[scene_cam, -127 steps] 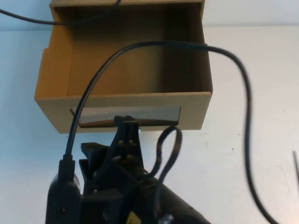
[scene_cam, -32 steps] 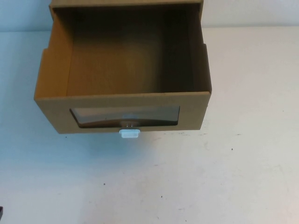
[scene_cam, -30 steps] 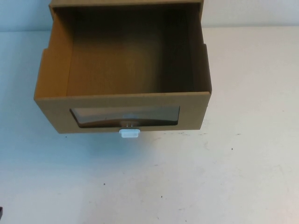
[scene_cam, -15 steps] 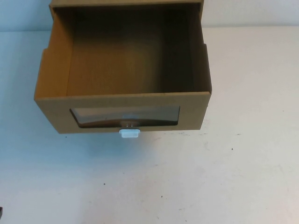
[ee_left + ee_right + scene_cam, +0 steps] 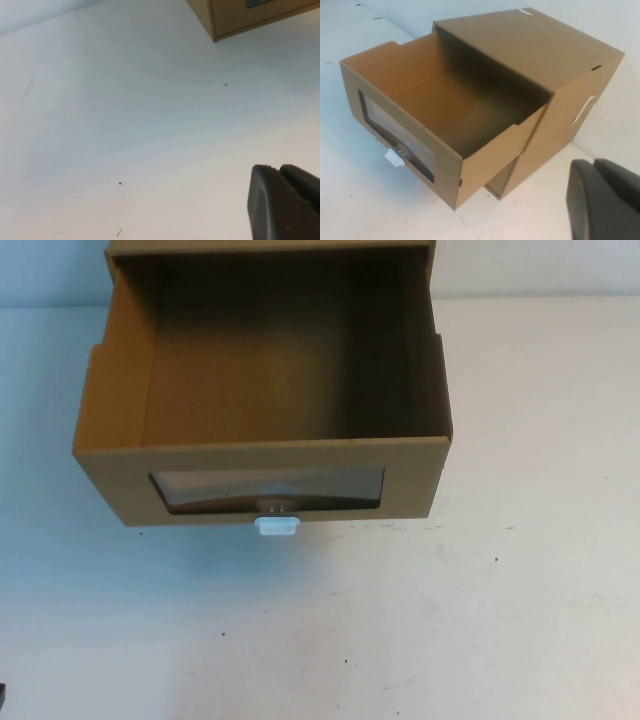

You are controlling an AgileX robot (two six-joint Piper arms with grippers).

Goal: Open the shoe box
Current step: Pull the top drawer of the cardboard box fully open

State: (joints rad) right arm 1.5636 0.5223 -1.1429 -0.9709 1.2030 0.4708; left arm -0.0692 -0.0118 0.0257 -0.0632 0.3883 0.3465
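The shoe box [image 5: 260, 455] sits toward the far side of the white worktop [image 5: 480, 620], a little left of centre in the high view. It is a brown cardboard box in two parts: an outer sleeve [image 5: 535, 45] and a drawer [image 5: 485, 150], which stands drawn well out of the sleeve toward the robot, so the box is open. The drawer's cardboard floor and side walls are in plain sight from above. The front wall of the drawer bears a wide clear window [image 5: 265, 485], and a small white pull tab [image 5: 277, 526] juts out just below the window's middle. Only a small dark tip of the left arm shows in the high view, at the lower left edge. The left pincer [image 5: 280, 200] appears at the edge of its own wrist view, over bare worktop and well apart from a low corner of the box; I cannot tell how it stands. The right pincer [image 5: 600, 197] is pressed together, raised beside the box on the robot's right and clear of it.
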